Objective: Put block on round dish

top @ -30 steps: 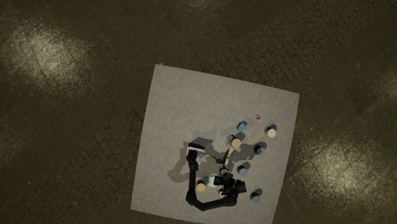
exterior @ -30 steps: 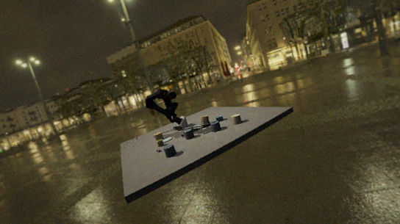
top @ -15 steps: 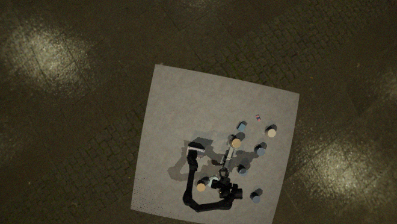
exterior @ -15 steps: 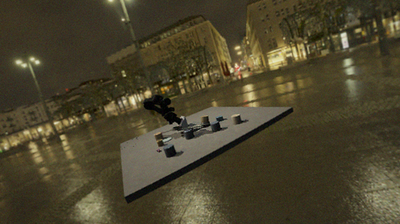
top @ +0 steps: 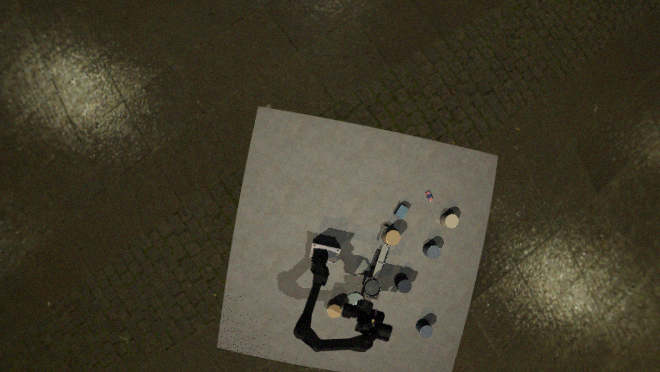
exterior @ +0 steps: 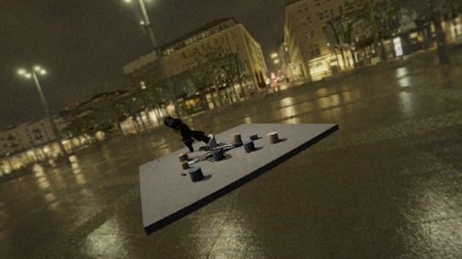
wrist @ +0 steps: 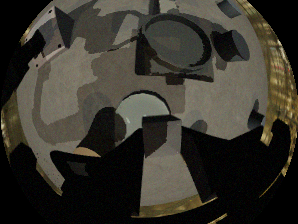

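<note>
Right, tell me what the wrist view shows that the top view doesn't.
Wrist only: the claw shut on a dark block, which sits against the near edge of the pale round dish. Top only: the whole grey mat with its edges, and the arm's bent elbow. Both: the dish, and the balance's bare dark ring end just beyond it.
</note>
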### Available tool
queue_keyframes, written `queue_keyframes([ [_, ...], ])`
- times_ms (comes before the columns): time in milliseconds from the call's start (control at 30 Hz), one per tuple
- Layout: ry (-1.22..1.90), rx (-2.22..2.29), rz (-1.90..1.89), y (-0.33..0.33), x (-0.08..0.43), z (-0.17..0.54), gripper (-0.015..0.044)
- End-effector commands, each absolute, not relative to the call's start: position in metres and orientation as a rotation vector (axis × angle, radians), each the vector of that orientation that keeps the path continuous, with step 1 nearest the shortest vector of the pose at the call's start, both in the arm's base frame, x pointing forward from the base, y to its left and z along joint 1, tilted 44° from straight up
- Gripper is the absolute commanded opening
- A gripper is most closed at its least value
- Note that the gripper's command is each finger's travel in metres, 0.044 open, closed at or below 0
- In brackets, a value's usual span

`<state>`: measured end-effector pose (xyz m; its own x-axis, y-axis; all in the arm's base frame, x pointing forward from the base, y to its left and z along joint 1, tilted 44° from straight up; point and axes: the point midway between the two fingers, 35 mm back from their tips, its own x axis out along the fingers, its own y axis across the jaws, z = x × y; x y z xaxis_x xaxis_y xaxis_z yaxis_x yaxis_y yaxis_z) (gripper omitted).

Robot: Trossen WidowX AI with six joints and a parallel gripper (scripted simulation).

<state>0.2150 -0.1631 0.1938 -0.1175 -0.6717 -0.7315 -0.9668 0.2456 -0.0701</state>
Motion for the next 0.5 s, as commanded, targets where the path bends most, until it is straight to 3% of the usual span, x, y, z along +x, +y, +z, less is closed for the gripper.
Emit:
queue_keyframes([
  [0,1.878,-1.494,0.556,-0.176,0.202,0.196,0.0000],
  [467,1.892,-1.487,0.543,-0.208,0.188,0.173,0.0000],
])
